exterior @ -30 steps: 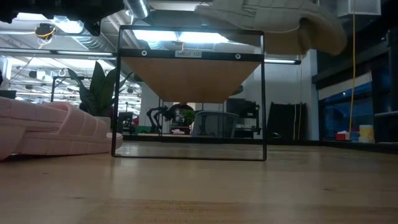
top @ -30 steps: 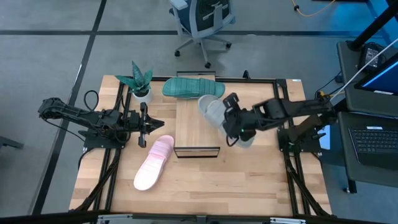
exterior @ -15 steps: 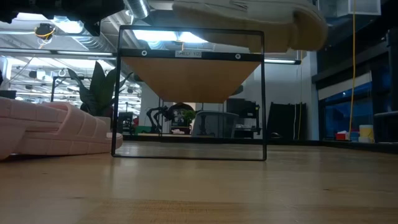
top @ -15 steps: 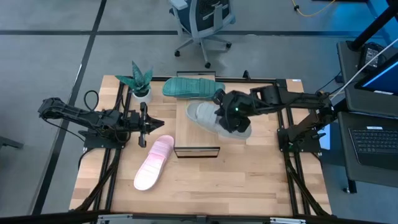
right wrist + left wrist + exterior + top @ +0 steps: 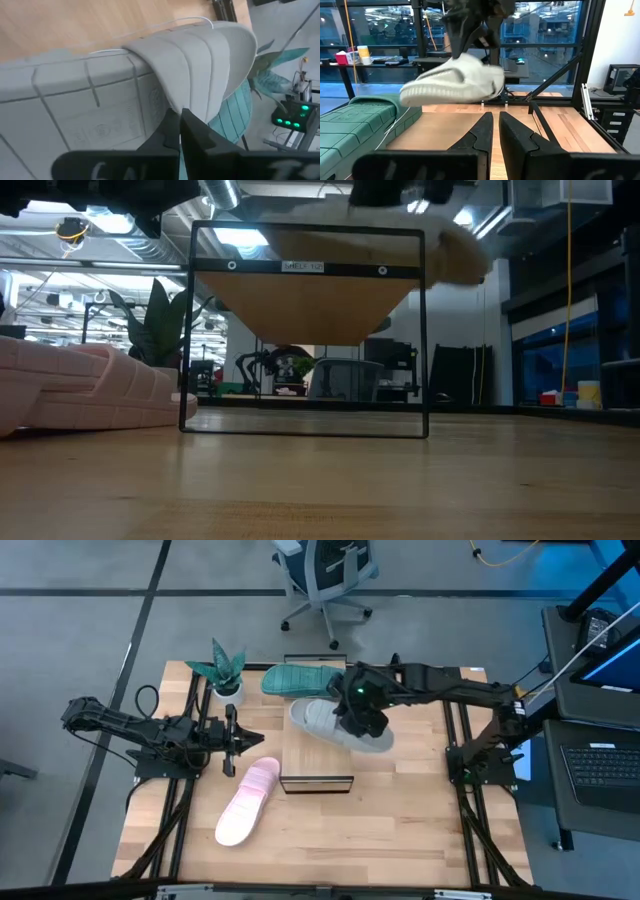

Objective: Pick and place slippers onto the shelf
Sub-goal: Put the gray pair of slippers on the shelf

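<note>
The light grey slipper [image 5: 330, 724] hangs in my right gripper [image 5: 358, 712] above the far half of the shelf [image 5: 315, 755], a light-wood board in a dark frame. In the left wrist view the grey slipper [image 5: 454, 81] floats over the board. The teal slipper [image 5: 303, 679] lies right side up at the shelf's far end. The pink slipper [image 5: 247, 802] rests right side up on the table, left of the shelf's dark front edge [image 5: 318, 783]. My left gripper [image 5: 232, 741] waits shut at the shelf's left side. My right gripper pinches the grey slipper's strap [image 5: 196, 60] at its edge [image 5: 170, 102], one finger [image 5: 192, 131] on each face of the band. It comes from above and from the table's right. The slipper is lifted clear of the shelf, tilted, its ribbed sole edge [image 5: 422, 93] facing down.
A small potted plant [image 5: 225, 672] stands at the table's far left, near the teal slipper's end. The low view shows the shelf's frame [image 5: 305, 330] and the pink slipper [image 5: 85, 385] beside it. An office chair [image 5: 325, 570] stands beyond the far edge.
My right gripper has carried the grey slipper from beside the shelf's right edge toward the table's left and far side, over the shelf. The slipper has turned about from a steeper slant to lying crosswise over the board. The gripper has stayed shut on it.
</note>
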{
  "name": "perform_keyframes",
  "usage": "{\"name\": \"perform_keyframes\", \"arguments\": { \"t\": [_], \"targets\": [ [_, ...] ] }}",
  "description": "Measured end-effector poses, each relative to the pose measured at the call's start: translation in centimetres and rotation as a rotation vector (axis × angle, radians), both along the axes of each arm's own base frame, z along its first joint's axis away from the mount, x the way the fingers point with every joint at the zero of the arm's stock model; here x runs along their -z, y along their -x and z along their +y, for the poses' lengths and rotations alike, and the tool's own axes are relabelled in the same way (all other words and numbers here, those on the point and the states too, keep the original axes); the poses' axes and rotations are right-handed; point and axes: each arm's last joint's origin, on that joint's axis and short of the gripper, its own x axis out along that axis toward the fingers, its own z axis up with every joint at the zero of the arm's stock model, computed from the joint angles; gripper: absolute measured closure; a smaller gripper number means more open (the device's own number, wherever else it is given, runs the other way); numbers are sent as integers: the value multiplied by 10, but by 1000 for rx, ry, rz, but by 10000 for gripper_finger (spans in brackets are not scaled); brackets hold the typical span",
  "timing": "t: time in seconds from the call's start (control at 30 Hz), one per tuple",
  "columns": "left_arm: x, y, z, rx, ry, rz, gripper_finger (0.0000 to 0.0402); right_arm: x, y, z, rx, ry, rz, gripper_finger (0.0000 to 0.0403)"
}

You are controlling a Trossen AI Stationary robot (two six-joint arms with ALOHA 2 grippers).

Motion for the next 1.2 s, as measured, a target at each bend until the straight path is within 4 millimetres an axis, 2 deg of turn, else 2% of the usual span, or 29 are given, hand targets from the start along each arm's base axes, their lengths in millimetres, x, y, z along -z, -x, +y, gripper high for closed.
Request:
{"name": "perform_keyframes", "arguments": {
  "t": [0.17,0.37,0.67,0.93,1.2],
  "targets": [
    [0,0,0,0,-1,1,376,11,-13,-14,-15,32,5,401],
    [0,0,0,0,-9,5,376,13,-19,-24,-45,40,-28,401],
    [0,0,0,0,-27,8,376,13,-22,-28,-118,-23,-65,401],
    [0,0,0,0,-27,8,376,33,-37,-32,-124,-38,-24,401],
    [1,0,0,0,-28,11,376,43,-47,-33,-124,-40,-19,401]
  ]
}}
